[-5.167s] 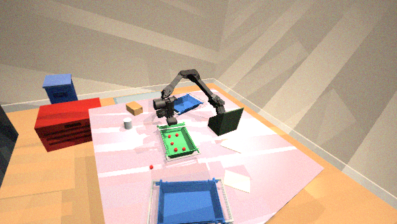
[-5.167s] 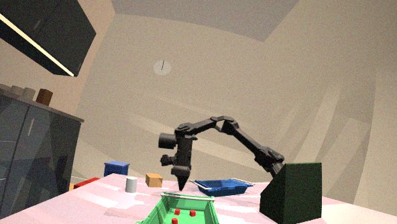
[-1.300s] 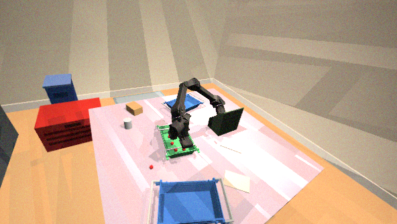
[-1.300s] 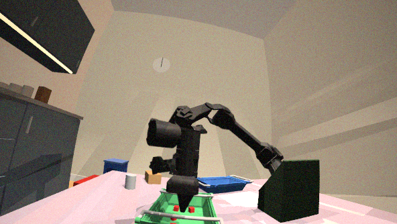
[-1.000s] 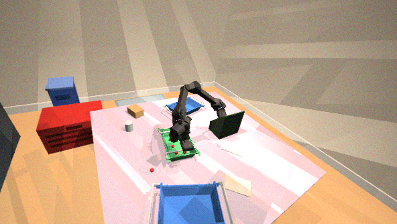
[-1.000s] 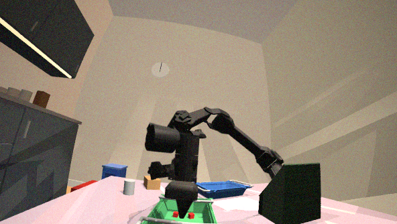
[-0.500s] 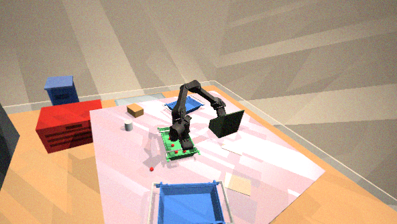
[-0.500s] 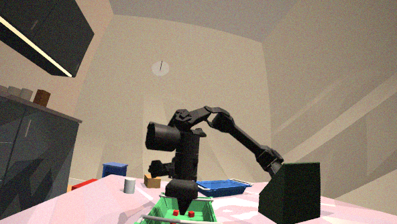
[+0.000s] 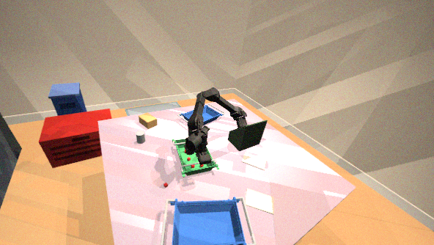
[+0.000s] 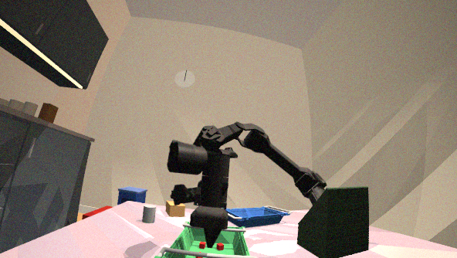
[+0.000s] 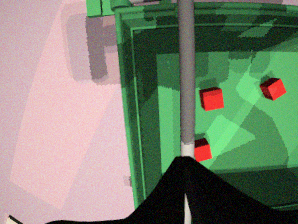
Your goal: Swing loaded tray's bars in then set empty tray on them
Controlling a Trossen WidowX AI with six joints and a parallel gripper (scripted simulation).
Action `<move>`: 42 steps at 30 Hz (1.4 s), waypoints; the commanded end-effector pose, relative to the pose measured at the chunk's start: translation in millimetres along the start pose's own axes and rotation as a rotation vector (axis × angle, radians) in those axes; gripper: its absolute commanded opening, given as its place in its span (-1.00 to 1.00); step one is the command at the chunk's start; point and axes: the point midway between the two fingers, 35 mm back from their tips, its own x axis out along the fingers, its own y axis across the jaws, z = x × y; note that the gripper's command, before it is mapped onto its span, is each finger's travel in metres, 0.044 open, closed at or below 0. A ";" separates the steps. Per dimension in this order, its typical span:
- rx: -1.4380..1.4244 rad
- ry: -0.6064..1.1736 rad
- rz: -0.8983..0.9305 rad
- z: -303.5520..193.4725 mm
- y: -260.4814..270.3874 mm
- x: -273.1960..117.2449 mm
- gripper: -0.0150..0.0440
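Observation:
The green tray [image 9: 199, 170] [image 10: 242, 241] [image 11: 127, 100] holds several red blocks [image 11: 212, 98] [image 10: 220, 246]. Its near wire bar [image 9: 188, 164] [image 10: 201, 253] [image 11: 186, 75] lies inward of the end wall, across the tray's top. The far bar [image 9: 179, 140] [image 10: 236, 230] is by the far end; its exact seating is unclear. My gripper [image 10: 210, 245] [image 11: 182, 163] is shut and empty, pointing down over the near bar. Whether the tips touch it is unclear. One empty blue tray [image 9: 207, 209] lies near the front, another blue tray [image 9: 205, 114] [image 10: 255, 219] at the back.
A dark green slanted block [image 9: 247, 137] [image 10: 333, 224] is right of the arm. A grey cylinder [image 9: 140, 137] [image 10: 149, 214] and a yellow-brown block [image 9: 147, 120] [image 10: 175, 208] are left. A loose red block [image 9: 166, 185] and white flat pieces [image 9: 259, 201] [image 9: 254, 161] lie on the pink mat.

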 end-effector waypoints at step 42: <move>0.000 0.000 0.000 0.0 0.0 0.0 0.04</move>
